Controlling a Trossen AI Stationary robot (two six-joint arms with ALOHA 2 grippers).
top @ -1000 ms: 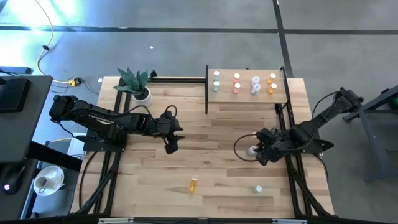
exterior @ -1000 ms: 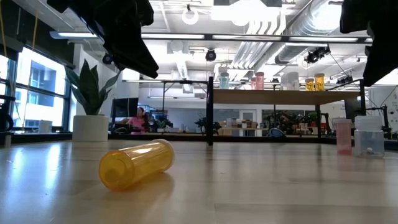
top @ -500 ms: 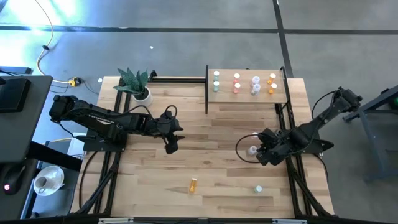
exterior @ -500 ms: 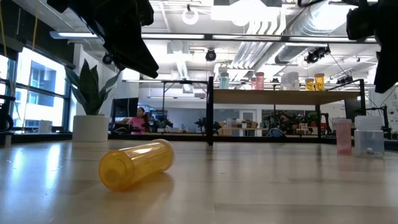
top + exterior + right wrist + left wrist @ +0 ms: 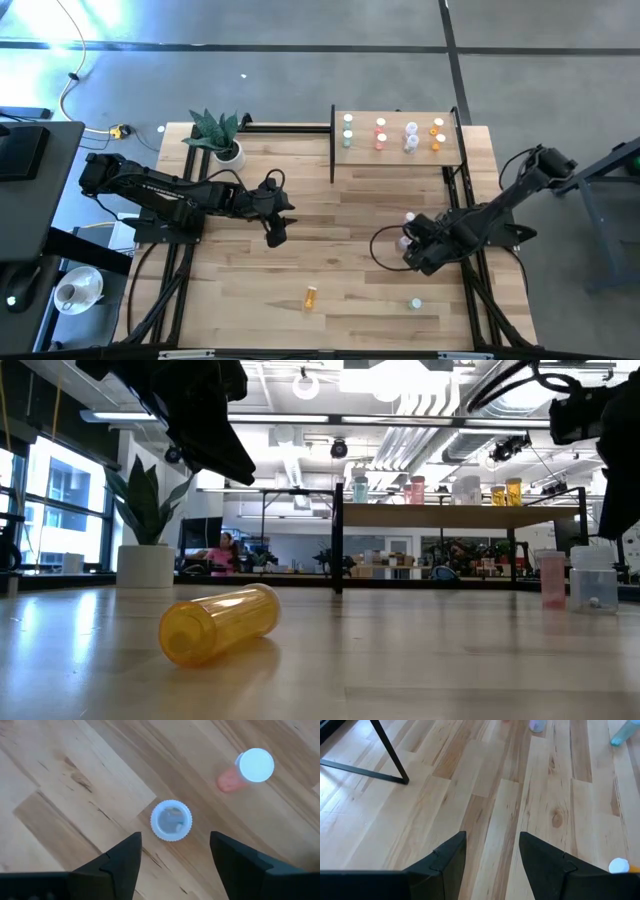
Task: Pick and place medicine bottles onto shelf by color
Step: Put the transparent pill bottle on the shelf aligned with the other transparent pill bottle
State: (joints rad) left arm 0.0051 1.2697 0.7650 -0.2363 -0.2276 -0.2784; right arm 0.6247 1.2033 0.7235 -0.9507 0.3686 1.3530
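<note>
A clear medicine bottle with a white cap (image 5: 171, 821) stands upright on the table. My right gripper (image 5: 172, 860) is open just above it, fingers apart on either side, touching nothing. A pink bottle (image 5: 252, 767) stands close beyond it. In the high view my right gripper (image 5: 410, 250) is at the table's right. An orange bottle (image 5: 311, 297) lies on its side near the front edge, and a teal one (image 5: 415, 303) stands to its right. My left gripper (image 5: 275, 228) hangs open over the table's middle, holding nothing. The shelf (image 5: 395, 150) at the far right carries several bottles in colour groups.
A potted plant in a white pot (image 5: 228, 150) stands at the far left. Thin black posts (image 5: 332, 150) hold the shelf up. Black frame rails (image 5: 470, 270) run along the table's right side beside my right arm.
My right gripper has come down toward the clear bottle and a little toward the table's near edge, tipping more steeply downward. The pink bottle beside it now shows in the high view. No bottle has moved.
</note>
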